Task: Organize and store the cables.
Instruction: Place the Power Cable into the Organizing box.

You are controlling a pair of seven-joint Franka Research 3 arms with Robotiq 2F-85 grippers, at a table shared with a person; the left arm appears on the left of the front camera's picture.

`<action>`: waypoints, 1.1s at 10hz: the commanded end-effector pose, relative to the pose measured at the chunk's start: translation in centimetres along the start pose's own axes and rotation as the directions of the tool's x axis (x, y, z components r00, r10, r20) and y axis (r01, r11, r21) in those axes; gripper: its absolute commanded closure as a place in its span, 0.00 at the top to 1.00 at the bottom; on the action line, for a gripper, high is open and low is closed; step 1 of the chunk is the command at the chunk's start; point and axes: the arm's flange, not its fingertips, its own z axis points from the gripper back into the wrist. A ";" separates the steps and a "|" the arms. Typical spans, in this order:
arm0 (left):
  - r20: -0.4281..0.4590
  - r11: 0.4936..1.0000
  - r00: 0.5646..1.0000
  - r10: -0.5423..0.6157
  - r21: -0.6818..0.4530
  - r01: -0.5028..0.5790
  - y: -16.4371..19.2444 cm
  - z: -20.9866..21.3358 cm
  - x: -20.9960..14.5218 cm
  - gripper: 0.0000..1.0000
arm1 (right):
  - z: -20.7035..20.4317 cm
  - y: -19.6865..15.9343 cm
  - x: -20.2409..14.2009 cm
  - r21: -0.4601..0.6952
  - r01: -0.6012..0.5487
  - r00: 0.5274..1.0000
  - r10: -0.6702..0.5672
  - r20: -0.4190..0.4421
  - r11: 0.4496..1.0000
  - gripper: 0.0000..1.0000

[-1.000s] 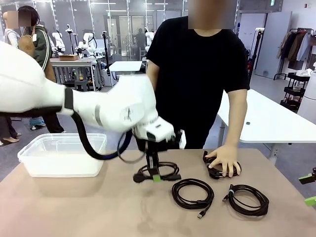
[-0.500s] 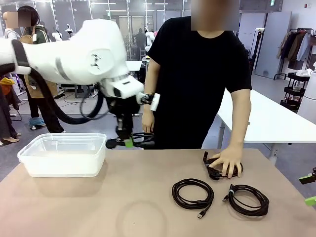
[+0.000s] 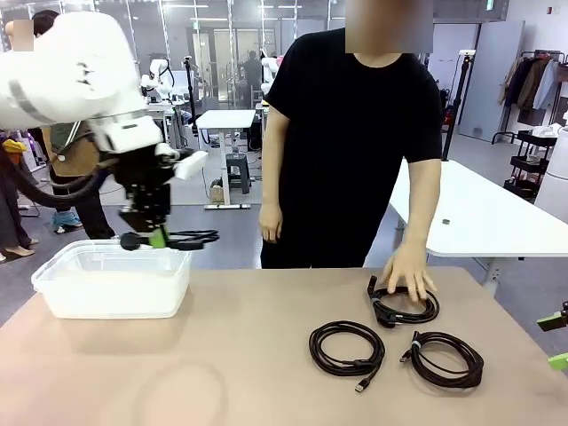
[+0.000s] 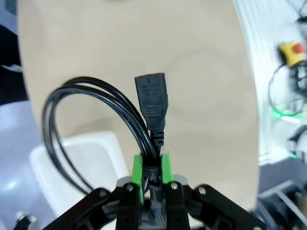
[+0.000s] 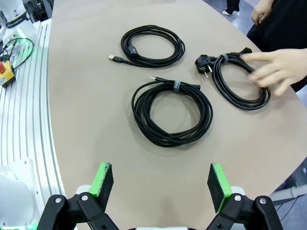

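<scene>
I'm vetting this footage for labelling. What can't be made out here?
- Front view: the bin's contents, blurred by its cloudy walls.
- Front view: the right hand, cut off by the right edge.
- Left wrist view: the held cable's other end, hidden behind the left hand.
- Right wrist view: one coil, partly under the person's hand.

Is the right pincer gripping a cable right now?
No, the right pincer hangs open above the table with nothing in it; three coiled cables lie beyond it.

Front camera faces person [image 3: 355, 151]; wrist cameras overlook table [image 5: 91, 100].
</scene>
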 end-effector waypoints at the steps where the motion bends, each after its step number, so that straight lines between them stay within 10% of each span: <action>1: -0.036 1.000 0.999 -0.008 0.019 0.008 -1.4 -0.1 -2.6 0.00 | 0.2 0.0 0.5 -0.002 0.023 1.000 -0.023 0.009 1.000 1.00; 9: -0.035 1.000 0.999 0.027 0.002 -0.027 -1.5 0.0 -5.1 0.00 | 0.2 0.0 0.5 -0.002 0.023 1.000 -0.023 0.009 1.000 1.00; 11: -0.147 0.997 0.988 -0.037 0.063 0.047 -1.6 -0.3 -5.6 0.18 | 0.2 0.0 0.5 -0.002 0.023 1.000 -0.023 0.009 1.000 1.00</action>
